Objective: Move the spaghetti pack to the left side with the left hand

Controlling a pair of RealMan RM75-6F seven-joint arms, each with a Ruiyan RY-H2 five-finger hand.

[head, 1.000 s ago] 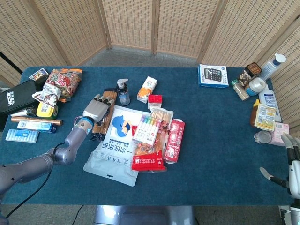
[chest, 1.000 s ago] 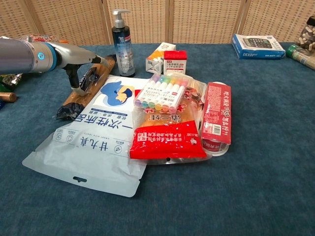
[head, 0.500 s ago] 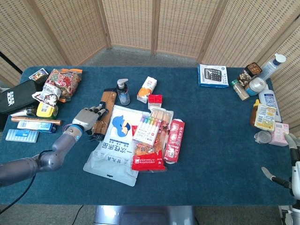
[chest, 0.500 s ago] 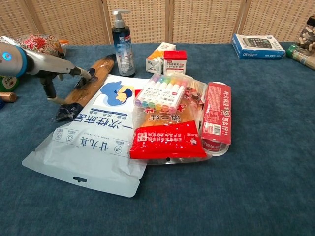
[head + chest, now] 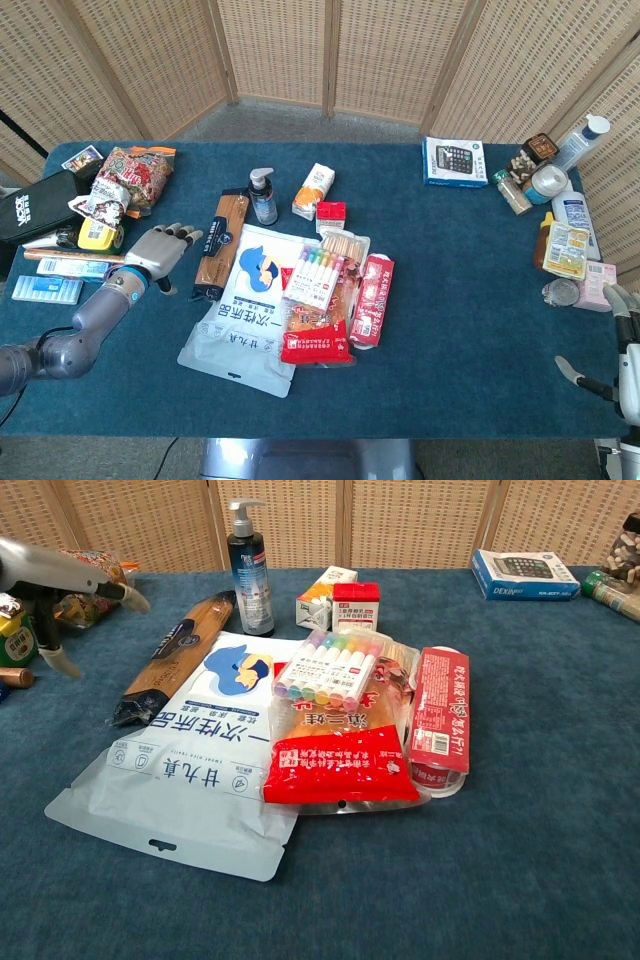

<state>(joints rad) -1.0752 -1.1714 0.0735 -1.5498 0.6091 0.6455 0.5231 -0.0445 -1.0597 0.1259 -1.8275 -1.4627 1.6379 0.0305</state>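
Where a second ago my left hand lay on top of the spaghetti pack, it has now drawn back toward the left edge of the table and hovers with its fingers spread, holding nothing. Just to that hand's right, the spaghetti pack lies flat and uncovered, its lower end touching the white-and-blue pouch; it sits where it did before. Further right of the hand, the marker set and red snack bag are unchanged. Far across the table, my right hand shows at the frame's corner, fingers apart, grasping nothing, as earlier.
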